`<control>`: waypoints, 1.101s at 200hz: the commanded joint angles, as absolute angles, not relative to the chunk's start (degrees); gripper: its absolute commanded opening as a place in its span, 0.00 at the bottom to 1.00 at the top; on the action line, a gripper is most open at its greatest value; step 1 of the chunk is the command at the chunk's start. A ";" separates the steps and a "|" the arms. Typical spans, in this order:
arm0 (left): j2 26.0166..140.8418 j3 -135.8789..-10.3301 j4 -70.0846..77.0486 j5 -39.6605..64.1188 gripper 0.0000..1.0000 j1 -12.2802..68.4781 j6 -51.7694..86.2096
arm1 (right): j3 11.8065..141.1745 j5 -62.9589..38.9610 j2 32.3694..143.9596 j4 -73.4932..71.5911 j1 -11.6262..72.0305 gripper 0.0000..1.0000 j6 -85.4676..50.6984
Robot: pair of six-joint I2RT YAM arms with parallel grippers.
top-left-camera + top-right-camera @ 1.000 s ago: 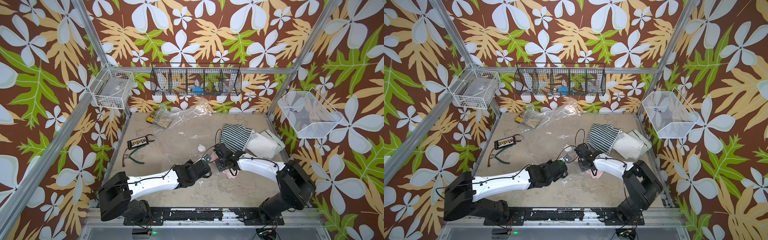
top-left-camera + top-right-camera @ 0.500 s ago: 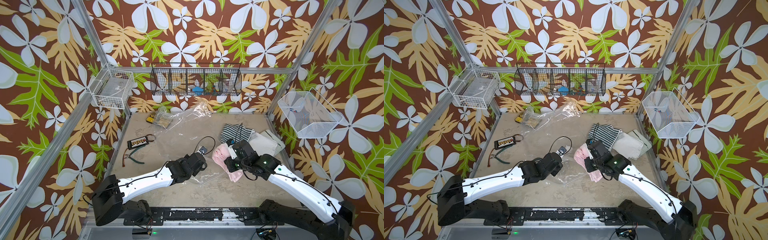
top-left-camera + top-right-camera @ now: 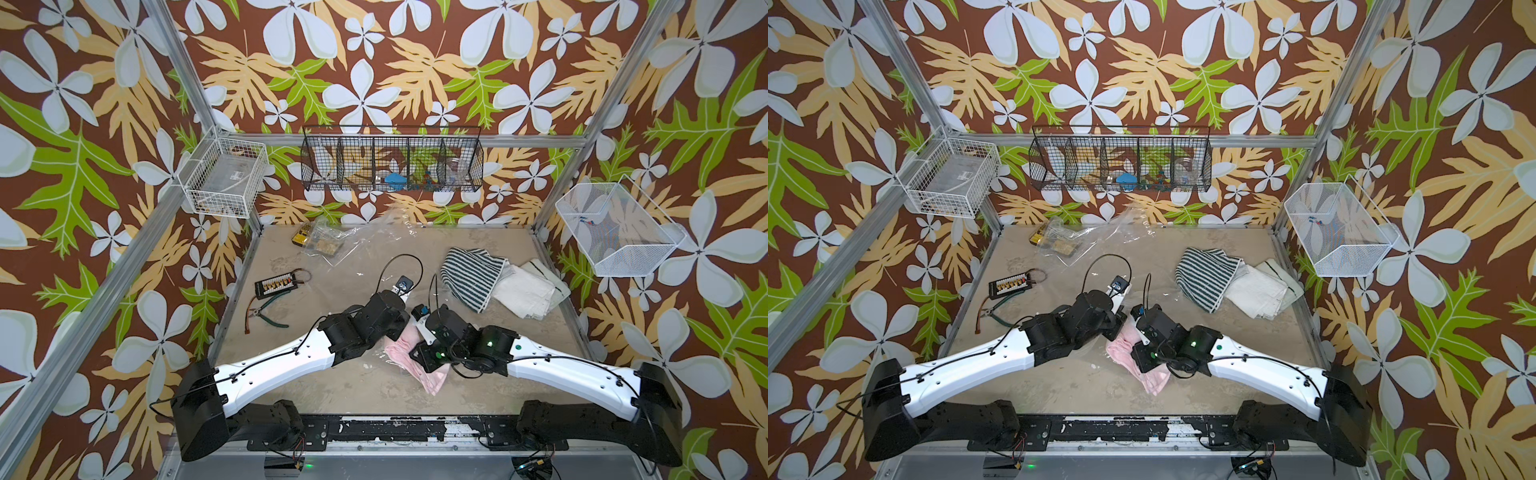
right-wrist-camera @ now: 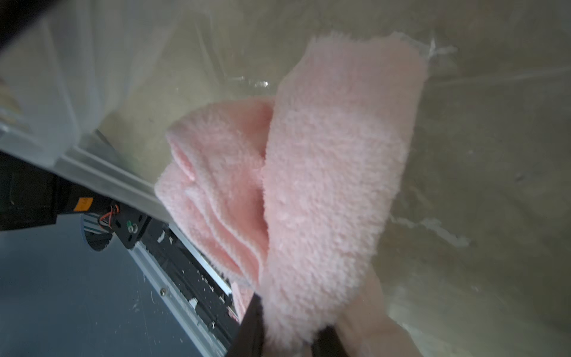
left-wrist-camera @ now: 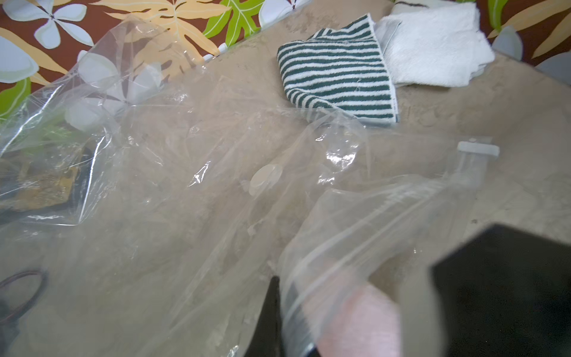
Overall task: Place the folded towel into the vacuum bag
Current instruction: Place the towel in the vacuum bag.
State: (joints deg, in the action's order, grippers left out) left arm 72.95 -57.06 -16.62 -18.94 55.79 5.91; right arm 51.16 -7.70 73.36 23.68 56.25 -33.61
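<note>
The left tool (image 5: pixel 278 321) is pressed tight on the mouth edge of the big crinkly see-through plastic vacuum bag (image 5: pixel 185 185). It has the edge right by the zip strip (image 5: pixel 355 235) and holds that lip up off the sandy-beige table (image 3: pixel 332 386). The right tool (image 4: pixel 290 333) is pinching the fluffy pink folded towel (image 4: pixel 333 185) by one end, and the rest hangs down in loose folds.

In both top views the towel sits at the near side of the table, between the two wrists and right at the bag's mouth. The left wrist view shows pink through the film, so I'd guess a bit of it is past the lip, but I can't say how much.

My take on doing this step well:
- Hold that lip high and steady. The film looks slippery, so the pinch could slide off.
- Go in low, dangling end first, aiming toward the round white valve cap (image 5: pixel 265 182).
- Watch that the loose flaps don't snag on the zip strip.
- Don't let go until the whole bundle is past the strip, or it'll flop back out.
- Push gently, or the bag will just scoot along the table.

The green-and-white striped towel (image 3: pixel 471 274) and the white towel (image 3: pixel 525 286) lie together off to the right, so they're not in the way.
</note>
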 commanded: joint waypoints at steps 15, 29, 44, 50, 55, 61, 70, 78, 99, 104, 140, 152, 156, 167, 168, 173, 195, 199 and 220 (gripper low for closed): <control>72.89 -58.26 -12.17 -12.54 0.00 55.88 6.70 | 50.52 -7.38 80.33 10.43 55.20 0.00 -35.82; 72.96 -58.44 -10.70 -10.93 0.00 55.82 6.34 | 48.93 -5.57 81.74 7.65 54.58 0.00 -36.61; 73.15 -58.66 -9.49 -9.68 0.00 55.84 5.90 | 47.17 -5.74 82.97 5.12 52.76 0.00 -37.66; 73.31 -58.70 -9.23 -9.30 0.00 55.82 5.63 | 46.49 -5.78 83.55 4.46 51.92 0.00 -38.30; 73.38 -58.72 -9.07 -9.15 0.00 55.82 5.47 | 45.91 -5.93 84.03 4.18 51.13 0.00 -38.98; 73.44 -58.65 -8.91 -8.67 0.00 55.87 5.37 | 45.37 -6.47 84.62 4.15 50.24 0.00 -39.52; 73.39 -58.20 -8.20 -7.79 0.00 55.86 5.28 | 45.01 -6.74 85.19 4.40 49.58 0.00 -39.57; 73.47 -57.85 -7.62 -6.92 0.00 55.82 5.34 | 45.21 -5.46 85.30 5.21 49.57 0.00 -39.24; 73.99 -57.74 -6.74 -5.36 0.00 55.91 5.45 | 46.54 -4.85 85.43 6.10 49.57 0.00 -39.00; 74.16 -57.74 -6.61 -5.20 0.00 55.90 5.45 | 46.89 -5.47 85.34 5.75 49.56 0.00 -39.02; 73.54 -56.22 -3.97 -3.33 0.00 56.07 5.78 | 45.68 -7.10 82.24 -0.57 49.57 0.00 -41.53; 73.15 -55.34 -3.07 -2.67 0.00 56.47 5.98 | 44.52 -6.68 82.28 -3.08 49.40 0.00 -41.92; 73.18 -55.21 -2.80 -2.46 0.00 56.69 5.98 | 44.25 -6.67 82.64 -3.70 49.25 0.00 -41.99; 73.25 -54.85 -2.38 -1.72 0.00 57.37 5.89 | 44.19 -6.97 84.63 -4.18 48.91 0.00 -41.93; 73.28 -54.84 -2.38 -1.70 0.00 57.38 5.89 | 44.20 -7.05 84.81 -4.24 48.89 0.00 -41.88; 73.53 -54.84 -2.37 -1.36 0.00 57.63 5.89 | 44.45 -7.16 85.78 -4.30 48.87 0.01 -41.61; 74.31 -54.54 -2.12 -1.19 0.00 58.37 6.15 | 44.75 -7.64 86.90 -5.62 49.37 0.03 -41.56; 74.34 -54.43 -2.04 -1.46 0.00 58.36 6.28 | 44.62 -7.54 86.70 -6.09 49.54 0.04 -41.72; 73.89 -54.08 -2.44 -3.78 0.00 58.36 6.02 | 43.83 -7.18 86.88 -8.05 50.11 0.11 -41.77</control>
